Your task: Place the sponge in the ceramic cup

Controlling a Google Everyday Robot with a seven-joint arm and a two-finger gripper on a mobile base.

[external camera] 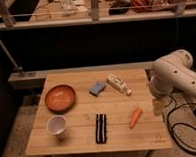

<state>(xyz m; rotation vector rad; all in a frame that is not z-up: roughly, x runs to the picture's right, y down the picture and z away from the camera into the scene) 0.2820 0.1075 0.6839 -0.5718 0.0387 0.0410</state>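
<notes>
Wooden table (85, 139), sponge (97, 88), ceramic cup (56, 126), hand (157, 107) at table's edge

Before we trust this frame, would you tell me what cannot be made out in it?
Camera view only:
1. Gripper: at the table's right edge, below the arm's wrist, which covers most of it.
2. Arm: cut off by the right frame edge; the base is out of view.
3. Bottle beside the sponge: label too small to read.
4. Items beyond the railing: too dark to identify.
</notes>
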